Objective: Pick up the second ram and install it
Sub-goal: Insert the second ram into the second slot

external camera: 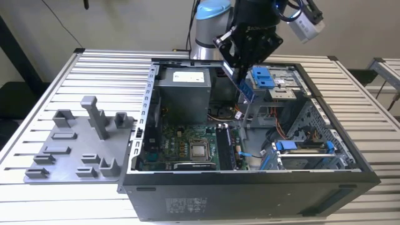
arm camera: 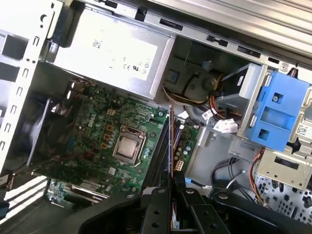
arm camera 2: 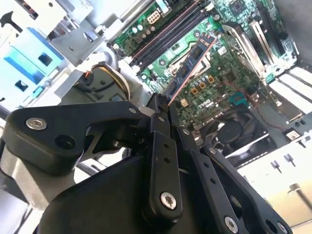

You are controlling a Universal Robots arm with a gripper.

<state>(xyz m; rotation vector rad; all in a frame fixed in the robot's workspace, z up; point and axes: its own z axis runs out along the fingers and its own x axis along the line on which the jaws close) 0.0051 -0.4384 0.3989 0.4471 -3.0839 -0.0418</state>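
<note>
Black gripper (arm camera 2: 163, 105) linkage up close, clamped narrow on the second ram (arm camera 2: 191, 63), stick hanging just below it above the motherboard (arm camera: 97, 126), open computer case (external camera: 250, 192) beneath on a slatted metal table (external camera: 56, 79), grey fixture plate (external camera: 69, 157) beside the case, beige wall (external camera: 125, 23) behind the gripper.

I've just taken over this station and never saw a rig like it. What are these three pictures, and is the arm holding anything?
It is one robot arm with a gripper, hanging over an open computer case that lies on a slatted table. The exterior view looks on from off the arm; both wrist views ride on the arm and look past the gripper into the case. The gripper is shut on the second ram, a slim memory stick, held above the motherboard, not in a slot. A grey holder tray sits beside the case, on the exterior view's left.
</note>
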